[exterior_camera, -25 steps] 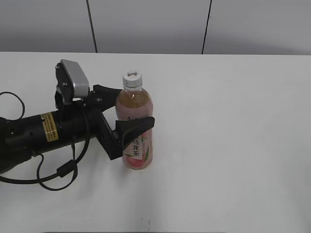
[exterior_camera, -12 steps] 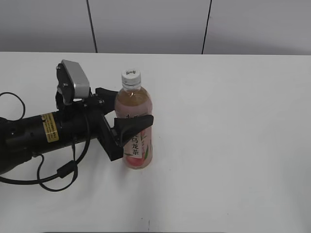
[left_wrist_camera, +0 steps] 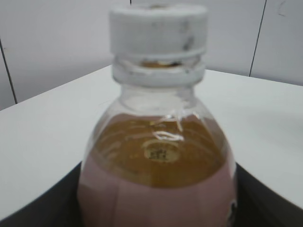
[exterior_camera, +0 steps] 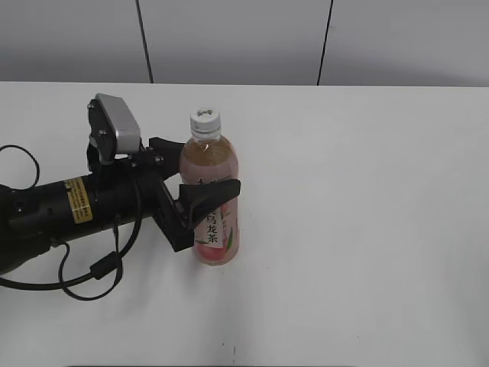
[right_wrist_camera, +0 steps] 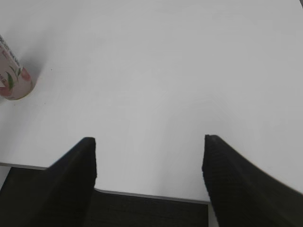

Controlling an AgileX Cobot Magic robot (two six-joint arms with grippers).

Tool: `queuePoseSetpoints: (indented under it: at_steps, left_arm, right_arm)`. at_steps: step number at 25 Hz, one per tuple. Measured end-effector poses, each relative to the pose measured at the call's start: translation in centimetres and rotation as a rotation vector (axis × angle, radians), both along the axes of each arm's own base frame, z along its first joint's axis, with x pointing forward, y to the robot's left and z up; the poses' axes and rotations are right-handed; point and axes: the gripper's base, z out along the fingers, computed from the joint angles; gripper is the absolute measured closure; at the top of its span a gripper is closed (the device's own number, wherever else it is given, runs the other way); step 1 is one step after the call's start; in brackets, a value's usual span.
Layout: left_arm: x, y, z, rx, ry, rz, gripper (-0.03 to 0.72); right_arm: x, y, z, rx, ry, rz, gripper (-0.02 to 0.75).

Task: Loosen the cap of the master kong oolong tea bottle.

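Note:
The master kong oolong tea bottle (exterior_camera: 208, 162) stands upright on the white table, pale amber tea above a pink-and-white peach label. Its white cap (exterior_camera: 206, 120) sits on the neck. My left gripper (exterior_camera: 200, 174) reaches in from the left and is shut on the bottle's body, one black finger behind it and one (exterior_camera: 218, 193) in front. The left wrist view shows the bottle (left_wrist_camera: 158, 156) and the cap (left_wrist_camera: 158, 28) close up, with my left gripper (left_wrist_camera: 156, 210) around it at the bottom corners. My right gripper (right_wrist_camera: 149, 156) is open and empty over the table's front edge; the bottle's base (right_wrist_camera: 12, 80) lies far to its left.
The left arm's black cable (exterior_camera: 92, 275) loops on the table (exterior_camera: 359, 229) at the front left. A grey panelled wall (exterior_camera: 229, 38) runs behind the table. The table's front edge (right_wrist_camera: 142, 195) shows below my right gripper.
The bottle and my left gripper are in almost the same place as before. The grip on the bottle has tightened.

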Motion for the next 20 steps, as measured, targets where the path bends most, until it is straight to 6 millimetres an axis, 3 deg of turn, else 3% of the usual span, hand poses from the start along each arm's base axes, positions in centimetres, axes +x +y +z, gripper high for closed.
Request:
queuePoseSetpoints:
  at_steps: [20]
  left_arm:
    - [0.02,0.01,0.0,-0.001,0.0,0.002,0.225]
  right_arm:
    - [0.0,0.0,0.0,0.0,0.0,0.0,0.207]
